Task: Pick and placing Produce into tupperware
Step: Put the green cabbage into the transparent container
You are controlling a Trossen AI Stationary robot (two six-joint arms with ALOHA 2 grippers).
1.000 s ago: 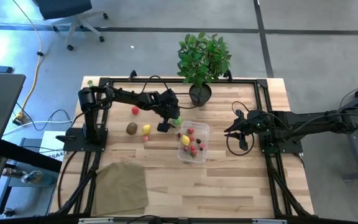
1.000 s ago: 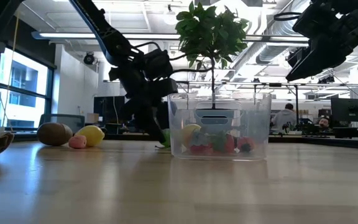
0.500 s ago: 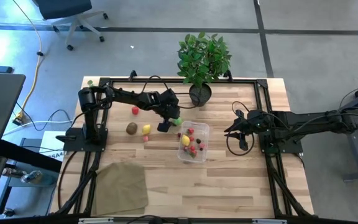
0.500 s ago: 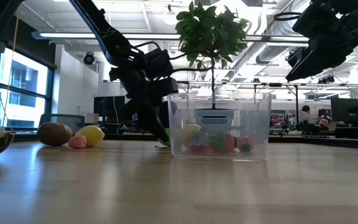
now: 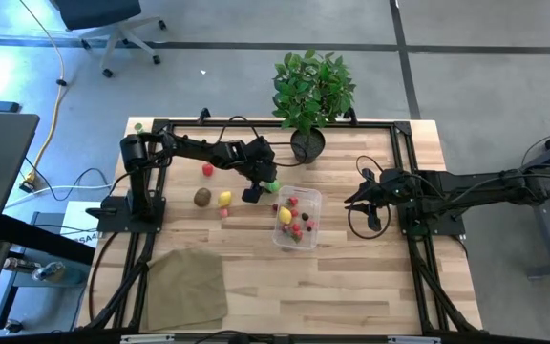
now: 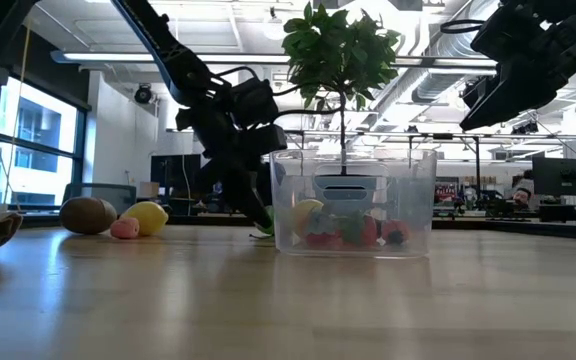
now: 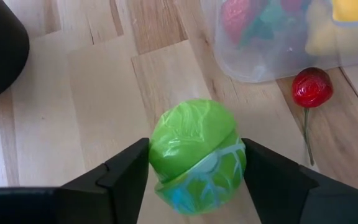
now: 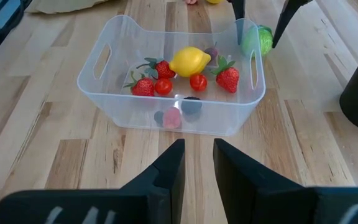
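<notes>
From above, the left gripper (image 5: 262, 192) hides most of the small round green toy cabbage (image 7: 197, 155), leaving only a green speck visible. Its two dark fingers (image 7: 129, 171) press the cabbage's sides, closed on it at the wood, whereas a second ago the jaws stood wider. The clear rectangular plastic container (image 5: 297, 217), holding strawberries and a lemon, sits just beside this gripper. The right gripper (image 5: 356, 202) waits well apart, fingers narrowly parted, holding nothing.
</notes>
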